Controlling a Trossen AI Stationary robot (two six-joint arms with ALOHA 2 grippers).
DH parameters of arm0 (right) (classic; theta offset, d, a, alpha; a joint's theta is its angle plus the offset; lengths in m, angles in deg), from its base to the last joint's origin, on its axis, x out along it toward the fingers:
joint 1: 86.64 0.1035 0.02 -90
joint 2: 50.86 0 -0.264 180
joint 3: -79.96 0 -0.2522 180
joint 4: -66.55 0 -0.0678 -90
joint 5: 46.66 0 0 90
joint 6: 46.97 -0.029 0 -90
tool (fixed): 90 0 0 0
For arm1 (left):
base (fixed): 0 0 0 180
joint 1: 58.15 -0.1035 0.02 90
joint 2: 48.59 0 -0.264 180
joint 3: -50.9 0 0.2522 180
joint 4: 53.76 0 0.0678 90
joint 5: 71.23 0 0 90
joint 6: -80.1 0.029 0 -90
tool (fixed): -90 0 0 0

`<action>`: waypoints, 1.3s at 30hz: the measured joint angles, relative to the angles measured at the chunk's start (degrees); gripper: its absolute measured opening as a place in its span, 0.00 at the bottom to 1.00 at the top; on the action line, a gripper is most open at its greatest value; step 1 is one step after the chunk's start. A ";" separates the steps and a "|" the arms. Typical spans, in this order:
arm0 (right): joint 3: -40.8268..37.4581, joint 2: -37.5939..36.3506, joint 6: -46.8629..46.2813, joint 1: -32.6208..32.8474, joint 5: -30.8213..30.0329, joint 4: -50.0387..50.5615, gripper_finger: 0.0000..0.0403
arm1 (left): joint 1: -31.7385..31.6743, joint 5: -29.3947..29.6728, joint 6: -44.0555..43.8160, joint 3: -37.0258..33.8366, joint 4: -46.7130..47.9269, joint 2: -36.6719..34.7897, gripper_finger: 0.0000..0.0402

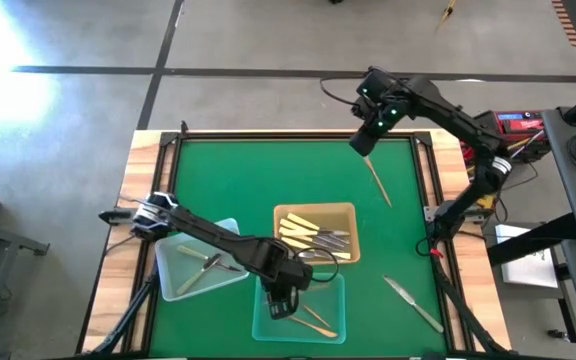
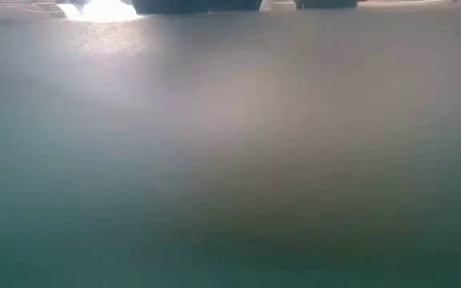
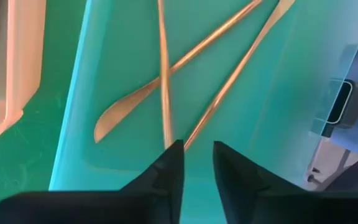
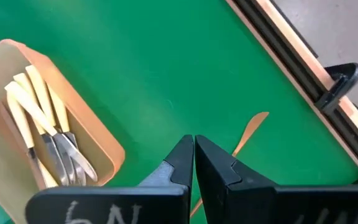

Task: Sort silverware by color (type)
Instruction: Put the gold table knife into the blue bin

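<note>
left hand (image 1: pixel 281 305): fingers slightly apart over near tray (image 1: pixel 330 300), copper piece (image 3: pixel 164 74) at its tips (held or let go, we cannot tell) | right hand (image 1: pixel 364 142): shut, empty | next, we judge: copper knife (image 1: pixel 379 183), long axis 11-to-5, at right hand's 5 o'clock, right arm nearer

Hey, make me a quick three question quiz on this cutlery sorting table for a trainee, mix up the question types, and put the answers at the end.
1. True or false: the tan tray holds the cream-handled knives.
2. Which pincer is over the clear tray holding copper-coloured cutlery? A) left pincer B) right pincer
3. Fill in: the loose copper-coloured piece on the green mat lies nearest the ____ arm.

Key: 1 true; 2 A; 3 right.
</note>
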 joint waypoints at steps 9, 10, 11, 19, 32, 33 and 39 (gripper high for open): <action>0.00 7.40 -0.04 -0.01 0.02 -0.34 0.02 | 0.55 3.06 2.51 1.81 5.50 -1.24 0.32; 0.00 8.34 0.01 -0.02 0.00 -0.35 0.02 | 0.56 4.53 3.08 2.68 7.34 -1.64 0.32; 0.00 9.36 0.01 -0.02 0.02 -0.43 0.02 | 0.61 6.43 3.47 3.67 9.08 -2.01 0.32; 0.75 16.15 4.61 -0.16 3.15 -2.08 0.02 | 0.53 21.40 4.62 13.81 21.68 -3.12 0.31; -2.88 -4.06 5.28 -0.13 17.11 -14.54 0.02 | -3.44 42.32 -2.36 15.42 33.58 -10.92 0.30; -4.25 -6.12 4.97 -0.11 17.11 -15.39 0.02 | -3.94 42.53 -3.19 13.79 33.61 -12.39 0.30; -16.90 -18.61 -1.21 -0.11 17.03 -21.92 0.02 | -7.19 45.14 -6.82 3.62 30.03 -22.20 0.30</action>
